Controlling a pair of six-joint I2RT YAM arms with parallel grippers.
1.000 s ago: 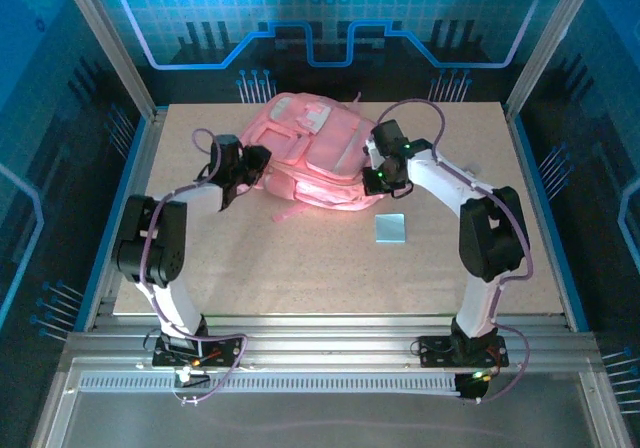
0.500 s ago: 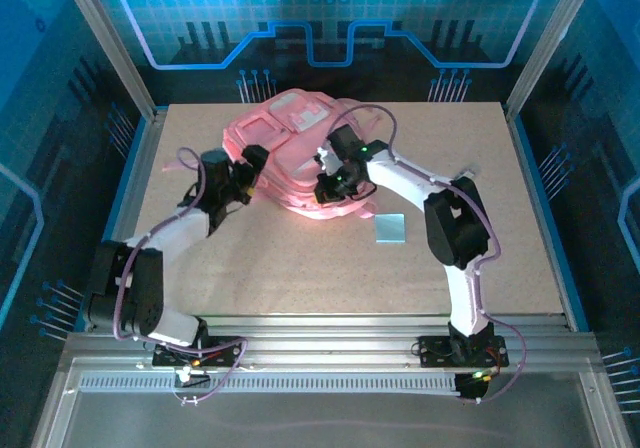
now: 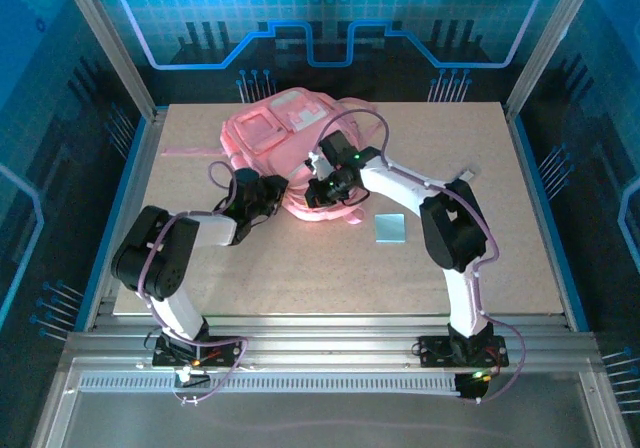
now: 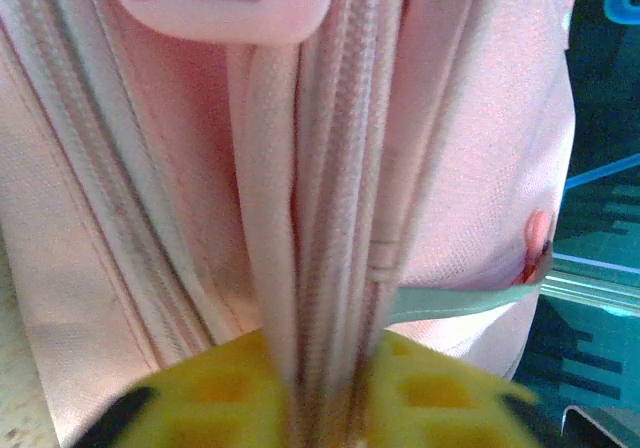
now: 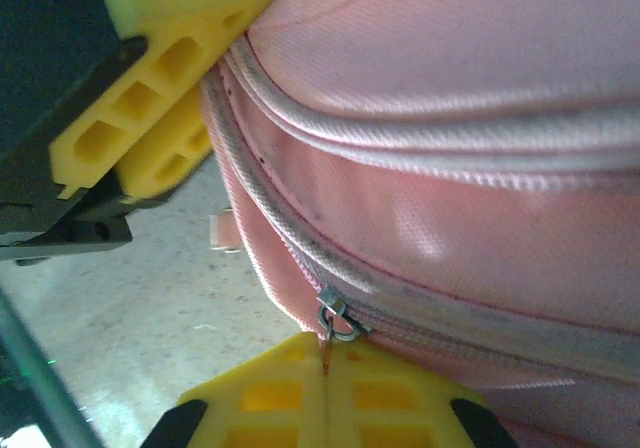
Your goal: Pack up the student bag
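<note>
student bag (image 3: 285, 133): large soft pink fabric backpack, pale grey-white patches on its upper face. lies slumped on its back at far-centre of the table (image 3: 480, 248). one strap (image 3: 190, 151) trails left. metal zipper slider (image 5: 335, 314) sits on near edge seam.

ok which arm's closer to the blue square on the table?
Right. The right arm is at the bag's near edge, just left of the blue square; the left arm grips that edge farther left.
</note>
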